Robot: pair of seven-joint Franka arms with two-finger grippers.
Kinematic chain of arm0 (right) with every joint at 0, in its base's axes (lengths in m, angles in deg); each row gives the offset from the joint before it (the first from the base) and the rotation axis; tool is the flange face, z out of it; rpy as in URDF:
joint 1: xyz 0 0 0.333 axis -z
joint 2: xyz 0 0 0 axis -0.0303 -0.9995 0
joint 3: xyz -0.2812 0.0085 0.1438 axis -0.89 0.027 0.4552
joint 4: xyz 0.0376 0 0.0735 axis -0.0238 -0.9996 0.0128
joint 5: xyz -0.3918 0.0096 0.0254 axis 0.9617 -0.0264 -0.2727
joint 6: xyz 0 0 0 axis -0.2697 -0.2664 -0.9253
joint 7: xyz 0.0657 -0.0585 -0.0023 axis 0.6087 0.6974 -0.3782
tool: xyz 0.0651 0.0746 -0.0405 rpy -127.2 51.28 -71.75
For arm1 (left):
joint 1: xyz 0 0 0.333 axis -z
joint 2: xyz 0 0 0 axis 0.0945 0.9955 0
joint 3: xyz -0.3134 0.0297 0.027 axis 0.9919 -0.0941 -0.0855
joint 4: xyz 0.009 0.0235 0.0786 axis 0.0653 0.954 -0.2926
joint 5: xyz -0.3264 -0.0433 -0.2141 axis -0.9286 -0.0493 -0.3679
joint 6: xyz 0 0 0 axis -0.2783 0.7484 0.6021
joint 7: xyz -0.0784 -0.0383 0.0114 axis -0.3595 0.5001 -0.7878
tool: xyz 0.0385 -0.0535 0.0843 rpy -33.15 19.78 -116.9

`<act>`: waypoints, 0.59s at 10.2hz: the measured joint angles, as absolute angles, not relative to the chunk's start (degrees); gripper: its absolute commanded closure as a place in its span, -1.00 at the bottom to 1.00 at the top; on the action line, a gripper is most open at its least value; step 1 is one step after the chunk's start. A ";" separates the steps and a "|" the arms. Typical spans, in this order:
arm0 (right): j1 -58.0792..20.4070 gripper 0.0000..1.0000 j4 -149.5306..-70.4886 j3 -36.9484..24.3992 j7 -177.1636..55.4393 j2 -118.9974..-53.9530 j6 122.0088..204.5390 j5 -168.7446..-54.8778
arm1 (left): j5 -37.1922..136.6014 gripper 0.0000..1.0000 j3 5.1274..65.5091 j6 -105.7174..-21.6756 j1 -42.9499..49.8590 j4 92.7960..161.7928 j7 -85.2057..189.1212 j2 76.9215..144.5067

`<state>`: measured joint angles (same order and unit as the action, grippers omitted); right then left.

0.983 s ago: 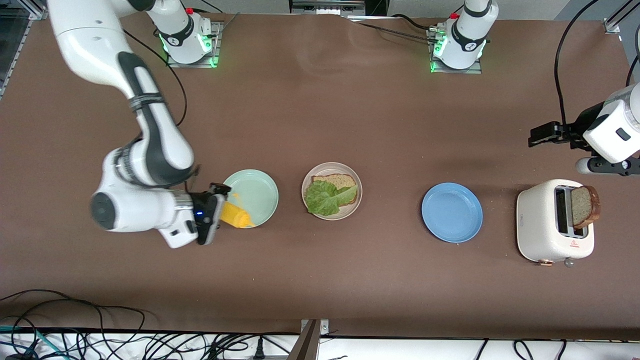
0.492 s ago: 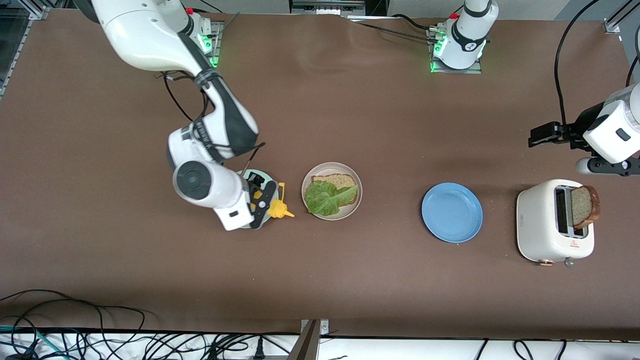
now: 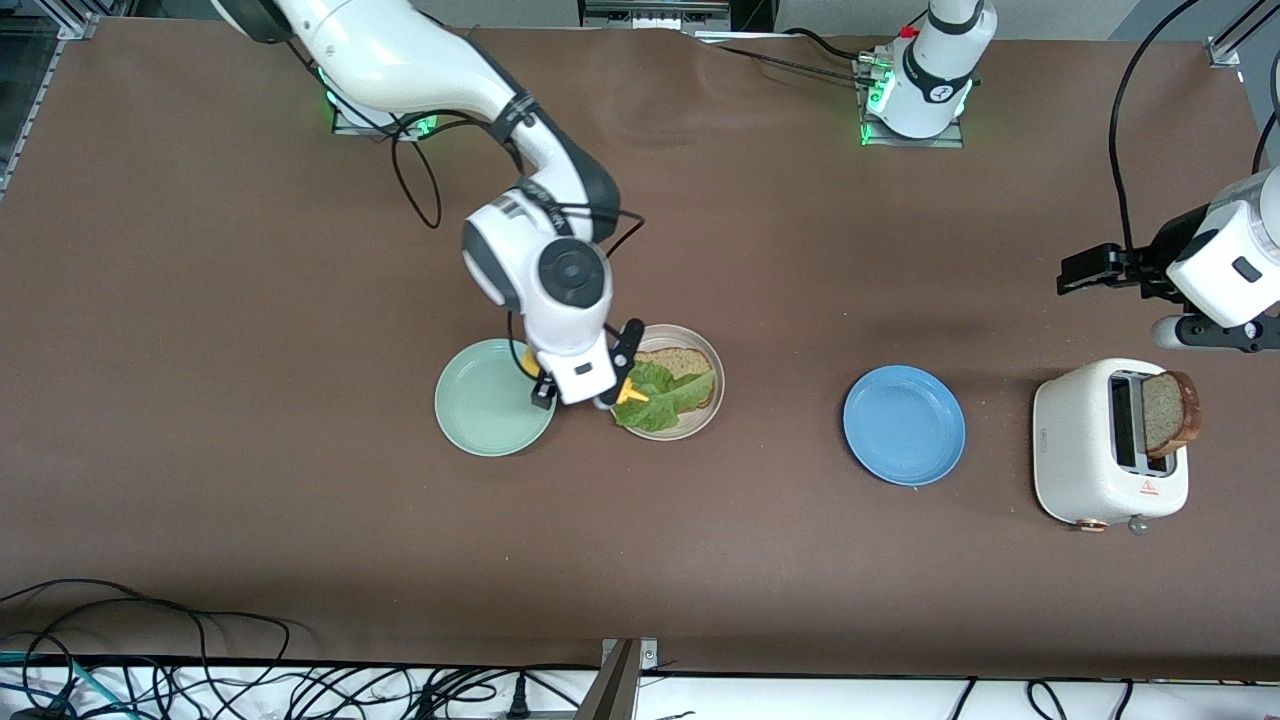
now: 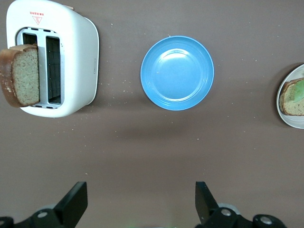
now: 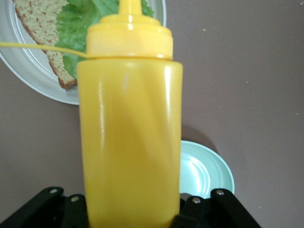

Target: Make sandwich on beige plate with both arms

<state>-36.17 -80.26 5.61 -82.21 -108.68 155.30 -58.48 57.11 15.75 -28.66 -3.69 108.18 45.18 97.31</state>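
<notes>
Right gripper (image 3: 585, 385) pinches a yellow squeeze bottle (image 5: 129, 128), jaws pressed against its sides, over the gap between the mint-green plate (image 3: 485, 415) and the beige plate (image 3: 690, 425); the bottle's nozzle tips over the lettuce leaf (image 3: 665, 398). On the beige plate lies one slice of bread (image 3: 680, 362) with the lettuce on it, the sandwich unfinished, near the middle of the table. Left gripper (image 3: 1090, 270) waits with fingers spread wide, up over the left arm's end of the table near the white toaster (image 3: 1085, 450). A second bread slice (image 3: 1165, 412) stands in a toaster slot. A blue plate (image 3: 903, 425) sits between the beige plate and the toaster.

Brown covering spans the table (image 3: 700, 560), flecked with crumbs near the toaster. Black cables (image 3: 200, 680) tangle along the edge nearest the front camera.

Most of the bottle is hidden under the right wrist in the front view; the right wrist view cuts off its base and the fingertips
</notes>
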 measured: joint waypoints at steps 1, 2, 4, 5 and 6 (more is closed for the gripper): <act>-37.13 1.00 -80.26 5.60 -81.67 -109.28 155.30 -56.57 | 57.11 -1.00 15.74 -28.66 -3.71 108.18 45.18 97.32; -37.90 1.00 -80.25 5.59 -81.48 -109.76 155.30 -54.68 | 57.11 -1.00 15.74 -28.66 -3.71 108.18 45.18 97.32; -38.99 1.00 -80.26 5.59 -81.34 -110.48 155.28 -52.14 | 57.11 -1.00 15.73 -28.66 -3.72 108.18 45.18 97.32; -39.54 1.00 -80.27 5.59 -81.15 -110.62 155.19 -50.99 | 57.11 -1.00 15.73 -28.66 -3.72 108.18 45.18 97.32; -40.13 1.00 -80.38 5.59 -80.81 -110.76 155.01 -49.58 | 57.11 -1.00 15.73 -28.66 -3.72 108.18 45.18 97.32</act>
